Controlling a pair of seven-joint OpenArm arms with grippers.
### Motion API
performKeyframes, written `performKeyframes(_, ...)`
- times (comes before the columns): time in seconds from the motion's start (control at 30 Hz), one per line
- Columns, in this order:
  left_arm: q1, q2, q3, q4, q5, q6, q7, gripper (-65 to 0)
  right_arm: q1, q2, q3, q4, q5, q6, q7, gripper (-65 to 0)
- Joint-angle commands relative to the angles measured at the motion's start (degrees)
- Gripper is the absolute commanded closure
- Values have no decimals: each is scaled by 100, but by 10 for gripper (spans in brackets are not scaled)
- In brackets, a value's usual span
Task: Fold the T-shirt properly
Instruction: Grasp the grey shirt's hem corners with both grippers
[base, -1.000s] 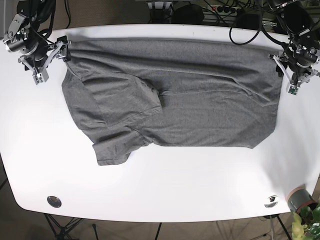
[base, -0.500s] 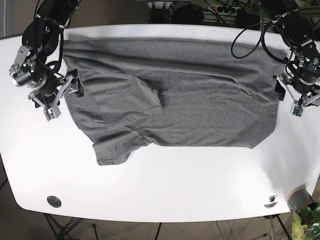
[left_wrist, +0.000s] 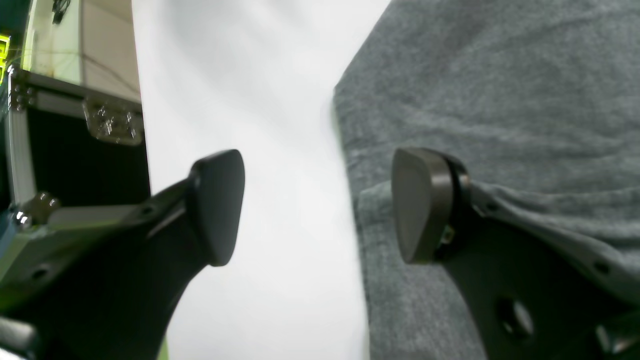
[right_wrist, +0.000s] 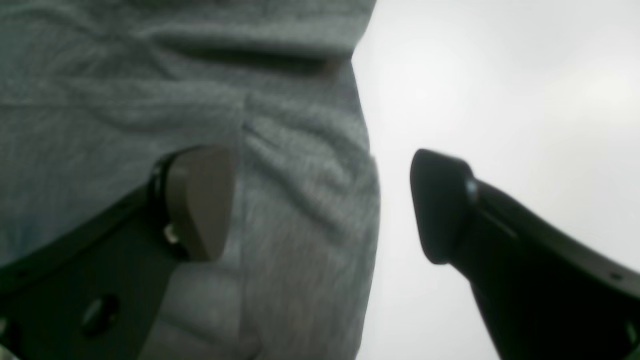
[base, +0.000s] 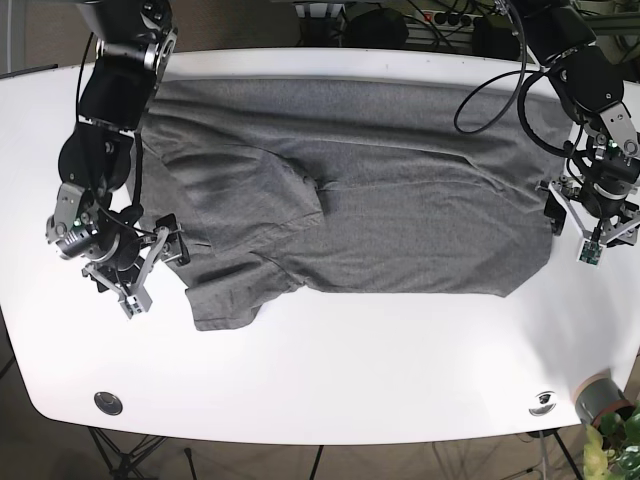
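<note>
Count: one grey T-shirt (base: 350, 190), two robot arms, one white tabletop (base: 350, 370).

T-shirt: it lies spread across the far half of the tabletop, its long axis running left to right, with a folded-over flap near the middle and one sleeve (base: 235, 295) jutting toward the near edge at left. The cloth is heather grey, softly creased, with a straight hem on the right side.

Left end effector (left_wrist: 317, 205): spread wide, one finger over bare tabletop and the other over the shirt's edge, nothing pinched between them. In the base view it (base: 585, 225) sits at the shirt's right edge, low on that side.

Right end effector (right_wrist: 320, 205): also spread wide, one finger over rumpled grey fabric and the other over bare white tabletop, the shirt's edge running between the two. In the base view it (base: 150, 255) sits at the shirt's left edge, just beside the sleeve.

Containers: a small grey pot (base: 600, 397) with green leaves stands off the tabletop's near right corner; what else it holds cannot be made out.

Tabletop fittings: two round metal discs, one (base: 108, 403) near the near left corner and one (base: 543, 402) near the near right corner.
</note>
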Motion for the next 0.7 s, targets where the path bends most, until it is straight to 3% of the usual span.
performKeyframes(0.0,-85,-94,-6,96,-40,34,-102,-433,444,102,-68,-475,24,-7,394,-525)
performKeyframes(0.4,-76,47,-6,-133,-32,34,-119,-433,1526,93,-85,-3139,-574,-7,2082,-525)
performKeyframes(0.67,-50,47,-15,-133,-32,34,-119,-433,1719,41,-85,-4115,-1040,-7,3022,-525)
